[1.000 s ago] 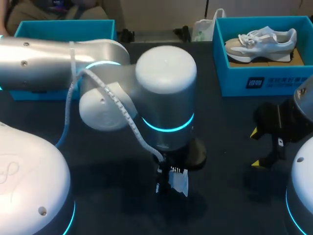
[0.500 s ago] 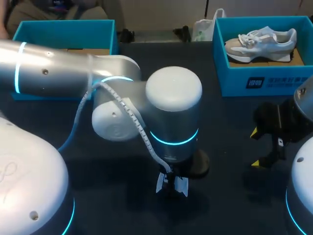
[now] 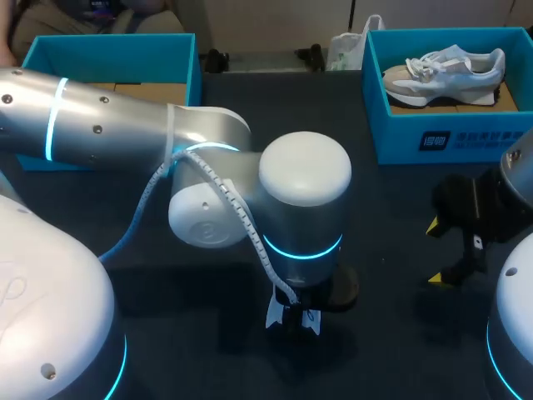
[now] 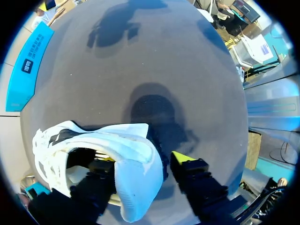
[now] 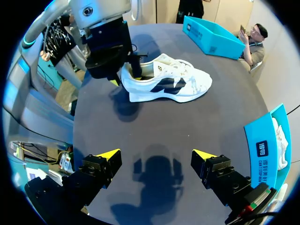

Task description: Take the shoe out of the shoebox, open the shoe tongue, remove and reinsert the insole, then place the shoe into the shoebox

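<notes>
gripping the shoe (image 5: 164,79) by its heel, my left hand (image 4: 140,159) is clenched on the collar, one finger inside and one outside. the shoe stands upright on the dark bench (image 3: 400,217) near its middle. my right hand (image 5: 157,154) hangs over the bench's right side, fingers spread wide. the blue shoebox (image 3: 441,137) at the far right holds a second shoe (image 3: 445,71).
</notes>
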Controlling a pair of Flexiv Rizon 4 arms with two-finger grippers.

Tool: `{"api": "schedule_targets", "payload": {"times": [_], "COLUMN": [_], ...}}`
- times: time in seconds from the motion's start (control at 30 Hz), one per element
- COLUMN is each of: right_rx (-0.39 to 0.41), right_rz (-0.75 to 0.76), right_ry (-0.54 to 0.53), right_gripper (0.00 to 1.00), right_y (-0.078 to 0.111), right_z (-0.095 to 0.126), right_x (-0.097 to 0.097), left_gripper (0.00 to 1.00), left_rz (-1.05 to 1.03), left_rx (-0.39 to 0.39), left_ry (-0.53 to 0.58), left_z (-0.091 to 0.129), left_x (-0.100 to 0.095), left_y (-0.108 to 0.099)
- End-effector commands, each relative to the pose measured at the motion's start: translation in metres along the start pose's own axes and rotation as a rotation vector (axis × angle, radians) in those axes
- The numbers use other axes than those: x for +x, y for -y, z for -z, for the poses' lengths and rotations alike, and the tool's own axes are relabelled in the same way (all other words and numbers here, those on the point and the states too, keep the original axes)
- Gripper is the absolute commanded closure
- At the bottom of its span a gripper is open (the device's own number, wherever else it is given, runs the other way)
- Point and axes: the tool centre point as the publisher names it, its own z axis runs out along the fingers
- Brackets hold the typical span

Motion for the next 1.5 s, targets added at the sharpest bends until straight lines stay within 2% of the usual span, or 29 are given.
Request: {"api": "schedule_targets", "payload": {"times": [0.03,0.1,0.13,0.17,0.2,0.33,0.5,0.6,0.73,0.93,1.07,1.27,1.5], "right_rx": [0.001,0.001,0.001,0.001,0.001,0.001,0.001,0.001,0.001,0.001,0.001,0.001,0.001], "right_rz": [0.0,0.0,0.0,0.0,0.0,0.0,0.0,0.0,0.0,0.0,0.0,0.0,0.0], "right_ry": [0.003,0.003,0.003,0.003,0.003,0.003,0.003,0.003,0.003,0.003,0.003,0.003,0.003], "right_gripper": [0.0,0.0,0.0,0.0,0.0,0.0,0.0,0.0,0.0,0.0,0.0,0.0,0.0], "right_y": [0.0,0.0,0.0,0.0,0.0,0.0,0.0,0.0,0.0,0.0,0.0,0.0,0.0], "right_z": [0.0,0.0,0.0,0.0,0.0,0.0,0.0,0.0,0.0,0.0,0.0,0.0,0.0], "right_x": [0.002,0.002,0.002,0.002,0.002,0.002,0.002,0.002,0.002,0.002,0.002,0.002,0.002], "left_gripper": [0.56,0.7,0.81,0.98,1.0,1.0,1.0,1.0,1.0,1.0,1.0,1.0,1.0], "left_rz": [0.0,0.002,0.002,0.003,0.002,-0.001,-0.015,-0.016,-0.026,-0.029,-0.015,0.034,0.034], "left_rx": [-0.003,-0.004,-0.005,-0.005,-0.004,0.001,0.017,0.015,0.021,0.031,0.042,0.072,0.072], "left_ry": [0.001,-0.002,-0.003,-0.005,-0.011,-0.019,-0.026,-0.025,-0.028,-0.02,-0.023,-0.048,-0.048], "left_z": [-0.002,-0.002,-0.002,-0.002,-0.003,0.0,0.017,0.033,0.067,0.12,0.142,0.181,0.181], "left_x": [0.001,0.001,0.001,0.001,0.001,0.002,0.0,-0.004,-0.008,-0.027,-0.041,-0.079,-0.079], "left_y": [0.001,0.0,0.0,0.0,0.0,-0.003,-0.009,-0.014,-0.024,-0.048,-0.062,-0.101,-0.101]}}
